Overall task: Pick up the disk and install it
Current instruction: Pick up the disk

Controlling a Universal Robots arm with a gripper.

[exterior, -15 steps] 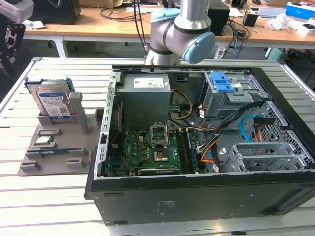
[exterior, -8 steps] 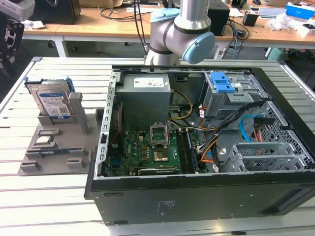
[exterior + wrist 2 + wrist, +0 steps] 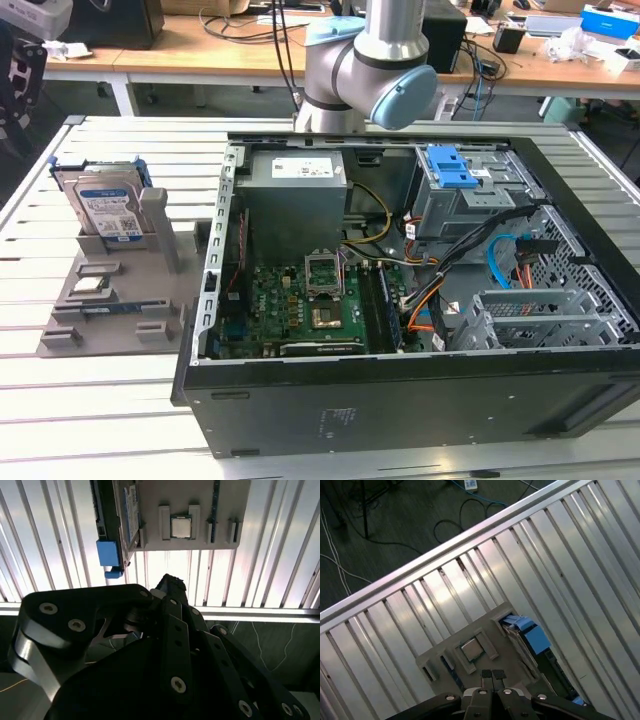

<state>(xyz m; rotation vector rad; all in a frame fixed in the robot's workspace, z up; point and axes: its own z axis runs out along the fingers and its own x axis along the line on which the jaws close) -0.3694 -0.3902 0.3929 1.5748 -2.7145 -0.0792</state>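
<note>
The disk [image 3: 105, 205] is a silver hard drive with a blue-and-white label and a blue frame. It stands on edge in a slot at the back of the grey holder [image 3: 120, 325], at the exterior view's left. Both wrist views look down on the disk's thin edge [image 3: 126, 510] [image 3: 522, 645], with its blue frame piece beside it. My gripper [image 3: 492, 674] hangs well above the holder, its fingertips pressed together with nothing between them. The dark gripper body [image 3: 170, 587] fills the near part of the second wrist view. The gripper and the disk are apart.
The open computer case [image 3: 400, 400] lies on the slatted metal table [image 3: 100, 420], to the right of the holder in the exterior view. A drive cage with a blue latch plate [image 3: 455, 170] sits at the case's back right. A small square chip [image 3: 181, 527] rests in the holder.
</note>
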